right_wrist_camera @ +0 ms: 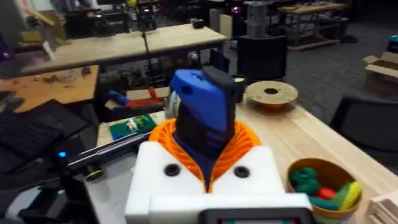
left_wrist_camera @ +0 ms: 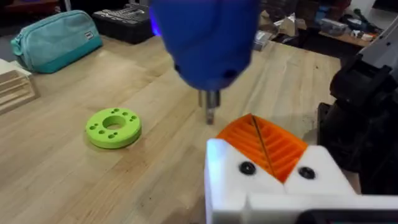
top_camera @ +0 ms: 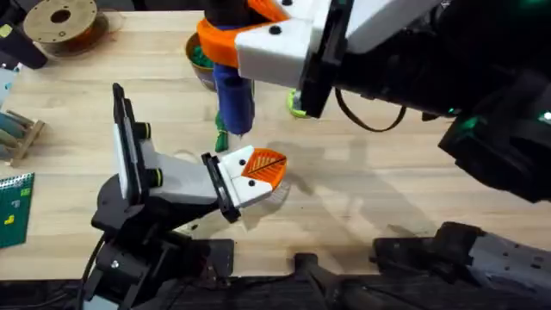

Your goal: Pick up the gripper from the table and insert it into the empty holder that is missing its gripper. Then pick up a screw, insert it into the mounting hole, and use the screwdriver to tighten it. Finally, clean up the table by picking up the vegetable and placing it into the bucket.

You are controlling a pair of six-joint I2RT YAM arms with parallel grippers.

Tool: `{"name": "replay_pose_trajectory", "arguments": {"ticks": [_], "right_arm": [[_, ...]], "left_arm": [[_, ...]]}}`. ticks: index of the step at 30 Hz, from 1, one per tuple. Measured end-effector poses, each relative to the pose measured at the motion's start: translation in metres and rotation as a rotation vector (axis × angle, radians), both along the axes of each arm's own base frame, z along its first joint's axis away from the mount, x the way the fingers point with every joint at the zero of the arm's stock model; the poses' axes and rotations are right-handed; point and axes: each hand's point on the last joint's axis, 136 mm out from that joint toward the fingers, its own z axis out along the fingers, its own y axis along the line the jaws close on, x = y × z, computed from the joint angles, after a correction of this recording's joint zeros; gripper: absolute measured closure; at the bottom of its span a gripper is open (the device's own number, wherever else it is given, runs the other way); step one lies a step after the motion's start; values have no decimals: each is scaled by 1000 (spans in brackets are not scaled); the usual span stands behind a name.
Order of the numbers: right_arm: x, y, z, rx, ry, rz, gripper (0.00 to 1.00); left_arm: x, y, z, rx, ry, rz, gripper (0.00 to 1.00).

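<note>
My right gripper [top_camera: 225, 50] [right_wrist_camera: 205, 127] reaches in from the right, shut on the blue screwdriver [top_camera: 232, 95] [right_wrist_camera: 200, 112], which hangs tip-down. Its narrow tip [left_wrist_camera: 210, 113] hovers well above the table, close behind the orange fingertips of my left gripper [top_camera: 263, 165] [left_wrist_camera: 256, 135]. That gripper is shut, its orange pads pressed together. A small dark green vegetable [top_camera: 221, 140] lies on the table under the screwdriver. The bucket [top_camera: 200, 58] [right_wrist_camera: 320, 167] stands behind, with toy vegetables inside. The gripper finger sits in its holder on my left arm, with its screw in view.
A bright green disc [top_camera: 297, 105] [left_wrist_camera: 113, 127] lies right of the screwdriver. A brown spool [top_camera: 60, 21] [right_wrist_camera: 270, 93] sits at the far left corner. A wooden rack [top_camera: 17, 133] and a green spiral notebook [top_camera: 13, 207] lie at the left edge. A teal pouch [left_wrist_camera: 53, 37] rests nearby.
</note>
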Motion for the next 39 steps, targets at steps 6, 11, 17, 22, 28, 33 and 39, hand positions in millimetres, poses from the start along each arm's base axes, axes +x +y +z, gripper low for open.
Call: {"name": "replay_pose_trajectory", "arguments": {"ticks": [6,11,17,22,28,33,39], "right_arm": [[-12,4,-6,-14,35,76,972],[-15,5,-12,-31,58,97,972],[-16,5,-12,-26,76,102,972],[-16,6,-12,-24,82,103,972],[-15,7,-14,-28,87,105,972],[-12,10,-21,-41,100,105,972],[-12,10,-22,-45,104,105,972]], "left_arm": [[0,0,0,0,0,0,997],[0,0,0,0,0,0,997],[0,0,0,0,0,0,997],[0,0,0,0,0,0,997],[0,0,0,0,0,0,997],[0,0,0,0,0,0,997],[0,0,0,0,0,0,997]]}}
